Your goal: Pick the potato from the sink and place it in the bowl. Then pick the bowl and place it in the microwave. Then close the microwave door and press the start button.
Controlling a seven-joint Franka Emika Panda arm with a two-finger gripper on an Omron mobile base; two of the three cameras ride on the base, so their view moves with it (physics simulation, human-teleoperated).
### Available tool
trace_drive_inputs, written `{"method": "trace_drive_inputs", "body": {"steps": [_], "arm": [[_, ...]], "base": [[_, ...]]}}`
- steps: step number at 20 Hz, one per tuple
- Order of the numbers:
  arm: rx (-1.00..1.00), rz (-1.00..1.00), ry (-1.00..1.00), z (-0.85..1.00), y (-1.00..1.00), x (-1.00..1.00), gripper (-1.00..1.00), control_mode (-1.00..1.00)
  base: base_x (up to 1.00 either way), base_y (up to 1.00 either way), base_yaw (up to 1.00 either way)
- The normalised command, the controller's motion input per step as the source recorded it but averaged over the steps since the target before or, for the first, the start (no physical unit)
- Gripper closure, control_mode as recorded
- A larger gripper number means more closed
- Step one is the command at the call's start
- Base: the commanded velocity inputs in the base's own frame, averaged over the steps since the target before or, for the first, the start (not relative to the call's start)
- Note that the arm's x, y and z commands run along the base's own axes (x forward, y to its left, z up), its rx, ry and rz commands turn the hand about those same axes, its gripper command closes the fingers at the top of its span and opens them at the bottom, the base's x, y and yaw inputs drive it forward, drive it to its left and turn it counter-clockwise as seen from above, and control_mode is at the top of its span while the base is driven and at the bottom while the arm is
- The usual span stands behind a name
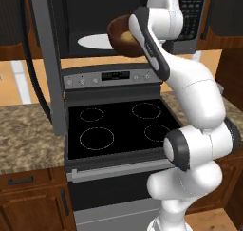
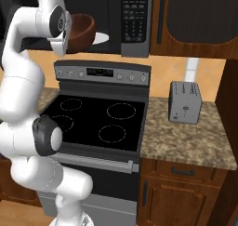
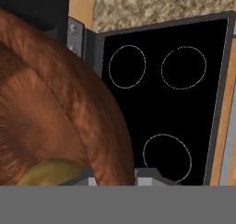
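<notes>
My gripper [image 3: 116,178] holds the reddish-brown bowl [image 1: 124,36] up at the open front of the microwave [image 1: 192,11], high above the cooktop. The jaws are shut on the bowl's rim, one fingertip [image 3: 146,174] outside the wall. The yellowish-tan potato [image 3: 48,171] lies inside the bowl [image 3: 55,112]. In the right base view the bowl [image 2: 82,30] hangs just in front of the white turntable [image 2: 101,37], left of the keypad [image 2: 135,16]. The microwave door [image 1: 47,59] stands swung open to the left. The sink is out of view.
Below is the stove with its black cooktop [image 1: 118,125] and control panel [image 1: 111,76]. Speckled granite counter [image 1: 28,135] flanks it on both sides. A steel toaster [image 2: 184,102] stands on the right counter. Wooden cabinets [image 2: 195,16] hang to the microwave's right.
</notes>
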Motion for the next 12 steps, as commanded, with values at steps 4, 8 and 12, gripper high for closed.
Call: {"method": "trace_drive_inputs", "body": {"steps": [4, 8, 12], "arm": [[0.01, -0.13, 0.06, -0.08, 0.20, 1.00, 1.00, -1.00], [0.00, -0.07, 0.07, -0.11, 0.09, 0.95, 1.00, -1.00], [0.02, -0.02, -0.04, -0.01, 0.18, 0.82, 1.00, -1.00]], "base": [[0.00, 0.00, 0.00], [0.00, 0.00, 0.00], [0.00, 0.00, 0.00]]}}
